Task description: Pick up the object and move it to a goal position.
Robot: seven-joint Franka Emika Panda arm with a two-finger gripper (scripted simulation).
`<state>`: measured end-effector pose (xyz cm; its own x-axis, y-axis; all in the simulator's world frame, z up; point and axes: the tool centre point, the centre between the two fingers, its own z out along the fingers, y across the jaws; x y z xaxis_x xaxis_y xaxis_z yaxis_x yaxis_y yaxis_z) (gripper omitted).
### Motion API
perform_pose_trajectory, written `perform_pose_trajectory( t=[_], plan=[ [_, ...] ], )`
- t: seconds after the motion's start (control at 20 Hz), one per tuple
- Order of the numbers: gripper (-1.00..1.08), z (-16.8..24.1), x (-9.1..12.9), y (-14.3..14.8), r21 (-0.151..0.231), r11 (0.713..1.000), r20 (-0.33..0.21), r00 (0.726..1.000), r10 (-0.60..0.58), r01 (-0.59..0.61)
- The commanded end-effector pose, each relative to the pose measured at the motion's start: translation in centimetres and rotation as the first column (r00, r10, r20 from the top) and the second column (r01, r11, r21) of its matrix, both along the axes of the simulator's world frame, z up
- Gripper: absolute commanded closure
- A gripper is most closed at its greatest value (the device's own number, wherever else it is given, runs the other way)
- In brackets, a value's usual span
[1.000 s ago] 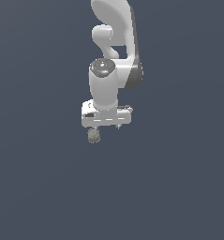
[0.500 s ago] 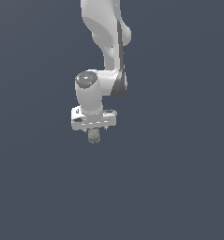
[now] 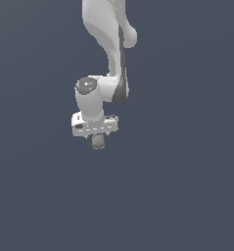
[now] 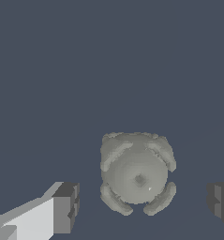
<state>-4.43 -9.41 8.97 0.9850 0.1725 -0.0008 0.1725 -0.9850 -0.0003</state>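
Observation:
The object (image 3: 98, 142) is a small, lumpy, grey-tan pebble lying on the dark floor. My white gripper (image 3: 97, 136) hangs straight above it, fingers pointing down. In the wrist view the object (image 4: 137, 176) sits between the two dark finger pads (image 4: 66, 207), and the gripper (image 4: 142, 202) is open. A gap of floor shows on each side of the pebble, so neither pad touches it. The pebble lies a little closer to one pad than to the other.
Plain dark blue-grey floor (image 3: 187, 196) spreads in every direction. The white arm (image 3: 108, 44) rises from the gripper toward the top of the exterior view. No other object shows.
The gripper has slid toward the exterior view's left and sunk slightly, ending centred over the object. The object has not moved.

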Motion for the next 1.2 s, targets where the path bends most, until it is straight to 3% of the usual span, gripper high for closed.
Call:
perform_pose_trajectory(
  t=[0.0, 0.75, 0.8, 1.15],
  plan=[
    [-0.92, -0.3, 0.0, 0.0, 0.0, 1.0, 0.0, 1.0, 0.0, 0.0],
    [-0.92, -5.0, -0.1, -0.1, 0.0, 1.0, 0.001, 1.0, 0.003, -0.003],
    [1.08, -5.0, -0.1, -0.1, 0.0, 1.0, 0.001, 1.0, 0.003, -0.003],
    [1.08, -5.0, -0.1, -0.1, 0.0, 1.0, 0.001, 1.0, 0.003, -0.003]
  ],
)
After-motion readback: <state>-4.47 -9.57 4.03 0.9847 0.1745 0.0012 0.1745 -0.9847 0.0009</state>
